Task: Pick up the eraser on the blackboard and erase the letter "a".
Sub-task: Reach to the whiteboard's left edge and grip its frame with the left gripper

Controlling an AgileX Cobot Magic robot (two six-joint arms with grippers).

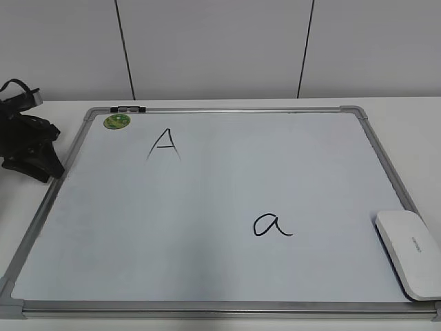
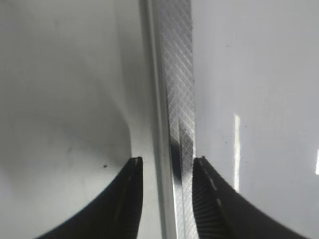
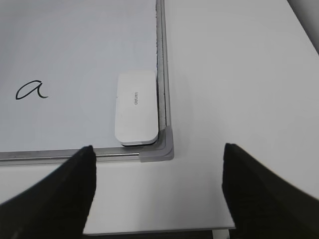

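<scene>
We are hovering the right gripper point(image 3: 157, 194), jaws spread wide and empty, short of the eraser point(image 3: 135, 107).

The eraser is lying in the blackboard point(image 1: 207, 276) corner against the frame, right of the letter "a" point(image 1: 272, 225); our left gripper point(image 2: 167, 199) is waiting, slightly parted and empty, over the far-left frame on the white table point(image 1: 386, 105), beneath grey wall panels point(image 1: 213, 48).

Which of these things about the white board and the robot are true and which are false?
1. The eraser lies on the blackboard near its right edge. True.
2. The letter "a" is already wiped away. False: it is fully there.
3. The right pincer holds the eraser. False: it is open, off the board.
4. The green sticker sits in the board's top left corner. True.
5. The left pincer is open over the board's frame. True.
</scene>
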